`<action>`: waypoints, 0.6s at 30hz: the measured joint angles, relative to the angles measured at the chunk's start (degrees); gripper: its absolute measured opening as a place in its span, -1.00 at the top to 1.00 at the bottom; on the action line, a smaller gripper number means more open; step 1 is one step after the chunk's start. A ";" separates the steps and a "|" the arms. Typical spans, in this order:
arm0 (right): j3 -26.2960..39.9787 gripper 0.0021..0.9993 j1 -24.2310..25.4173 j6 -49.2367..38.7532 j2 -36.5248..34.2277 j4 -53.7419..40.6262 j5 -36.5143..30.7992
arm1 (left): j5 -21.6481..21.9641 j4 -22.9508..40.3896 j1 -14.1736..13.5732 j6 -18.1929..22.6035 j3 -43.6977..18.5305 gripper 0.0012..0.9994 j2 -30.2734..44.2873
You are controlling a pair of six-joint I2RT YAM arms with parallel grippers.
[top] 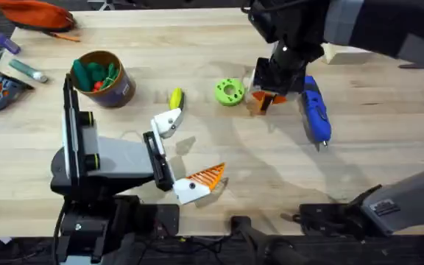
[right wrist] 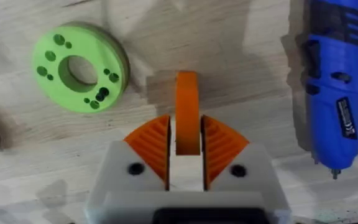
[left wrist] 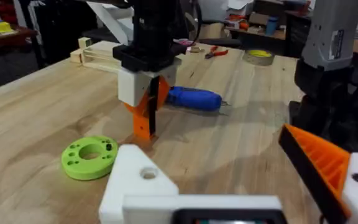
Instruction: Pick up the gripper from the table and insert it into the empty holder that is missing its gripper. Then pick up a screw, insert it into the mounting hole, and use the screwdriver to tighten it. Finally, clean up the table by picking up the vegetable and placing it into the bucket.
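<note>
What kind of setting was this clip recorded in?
Most likely a robotics lab or workshop. A wooden workbench carries a blue screwdriver and a green disc, and the left wrist view shows pliers and a tape roll before cluttered benches.

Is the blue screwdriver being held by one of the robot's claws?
No, the screwdriver lies flat on the table, beside the right gripper, which is closing around a small orange object.

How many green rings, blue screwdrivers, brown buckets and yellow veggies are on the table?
Green ring: 1
Blue screwdriver: 1
Brown bucket: 1
Yellow vegetable: 1
Total: 4
</note>
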State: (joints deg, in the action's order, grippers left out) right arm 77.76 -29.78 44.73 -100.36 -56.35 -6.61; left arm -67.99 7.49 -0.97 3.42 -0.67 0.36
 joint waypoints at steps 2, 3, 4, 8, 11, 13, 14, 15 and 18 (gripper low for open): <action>0.00 0.43 0.00 0.01 0.00 0.02 0.00 | 0.00 0.00 0.00 0.00 0.00 -0.98 0.00; 0.00 0.49 0.00 0.01 0.00 0.02 -0.02 | 0.00 -0.02 0.00 0.00 0.00 -0.98 0.00; 0.00 0.54 0.00 0.02 0.00 0.02 -0.09 | 0.00 0.00 0.00 0.00 0.00 -0.98 0.00; 0.00 0.56 0.02 0.01 0.00 0.06 -1.06 | 0.00 0.00 0.00 0.00 0.00 -0.98 0.00; 0.00 0.57 0.02 0.00 -0.02 0.08 -1.31 | 0.00 -0.02 0.00 0.00 0.00 -0.98 0.00; 0.00 0.62 0.02 0.00 -0.02 0.08 -1.31 | 0.00 0.00 0.00 0.00 0.00 -0.98 0.00; 0.00 0.65 0.02 0.01 -0.02 0.06 -1.33 | 0.00 0.00 0.00 0.00 0.00 -0.98 0.00; 0.00 0.69 0.02 0.01 -0.01 0.04 -1.33 | -0.01 0.00 0.00 0.00 0.00 -0.98 0.00; 0.00 0.86 0.02 0.01 0.00 0.04 -1.41 | -0.01 0.00 0.00 0.00 0.00 -0.98 -0.01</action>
State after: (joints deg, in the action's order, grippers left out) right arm 77.76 -29.76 44.74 -100.36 -56.31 -8.02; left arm -68.00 7.49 -0.97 3.42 -0.67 0.35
